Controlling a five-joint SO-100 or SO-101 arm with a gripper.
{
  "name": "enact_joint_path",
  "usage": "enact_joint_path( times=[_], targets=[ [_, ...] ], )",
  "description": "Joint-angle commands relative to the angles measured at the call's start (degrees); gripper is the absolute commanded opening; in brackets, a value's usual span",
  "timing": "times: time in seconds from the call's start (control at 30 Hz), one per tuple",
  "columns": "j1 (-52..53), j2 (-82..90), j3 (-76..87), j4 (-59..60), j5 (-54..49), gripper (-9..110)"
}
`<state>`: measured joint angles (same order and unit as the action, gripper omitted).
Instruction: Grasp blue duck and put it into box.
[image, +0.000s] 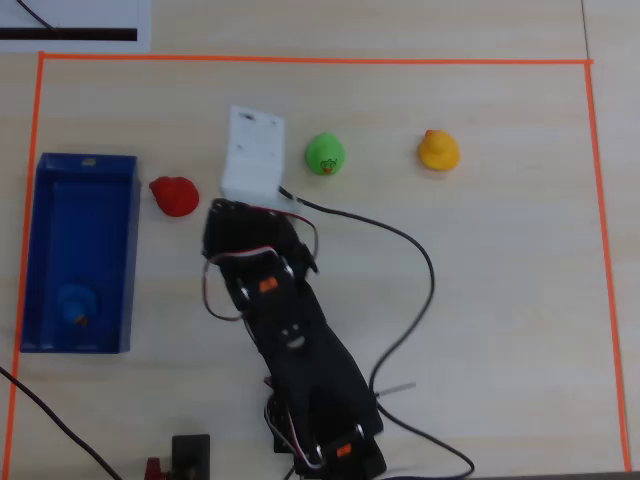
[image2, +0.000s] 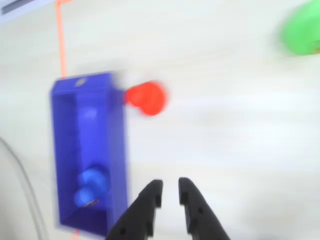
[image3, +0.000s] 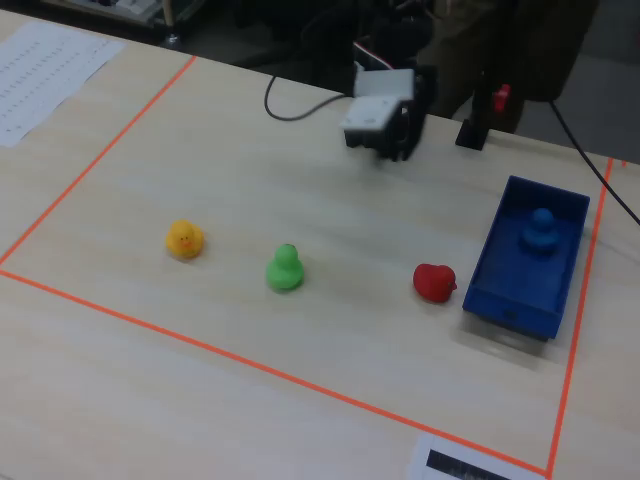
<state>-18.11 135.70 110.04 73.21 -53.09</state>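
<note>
The blue duck (image: 76, 303) lies inside the dark-blue box (image: 127, 240), near its front end in the overhead view. It also shows in the wrist view (image2: 92, 186) and the fixed view (image3: 541, 228). The box (image2: 118, 140) stands at the left edge of the taped area, on the right in the fixed view (image3: 518, 292). My gripper (image2: 170, 187) hangs over bare table just right of the box, jaws a little apart with nothing between them. In the fixed view it (image3: 398, 148) sits under the white camera block, well clear of the box.
A red duck (image: 175, 195) sits just beside the box's far corner. A green duck (image: 325, 154) and a yellow duck (image: 438, 149) stand further right. Orange tape (image: 300, 60) frames the work area. A black cable (image: 425, 265) loops right of the arm.
</note>
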Motion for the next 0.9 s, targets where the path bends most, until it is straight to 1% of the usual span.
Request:
enact_joint_path(
  times=[0.0,0.07,0.13,0.27,0.33,0.43,0.5,0.87],
  targets=[
    [9.8,28.9,31.6,-5.3,-4.9,0],
    [12.5,38.4,41.0,-6.5,-6.2,0],
    [14.2,44.5,47.5,-6.5,-6.9,0],
    [17.2,50.6,56.7,-6.2,-8.6,0],
    [17.9,54.1,61.8,-3.8,-10.0,0],
    [19.9,54.1,67.1,-2.4,-12.3,0],
    [20.5,54.0,68.1,1.3,-14.6,0],
    [22.1,54.0,68.2,1.4,-14.6,0]
  ],
)
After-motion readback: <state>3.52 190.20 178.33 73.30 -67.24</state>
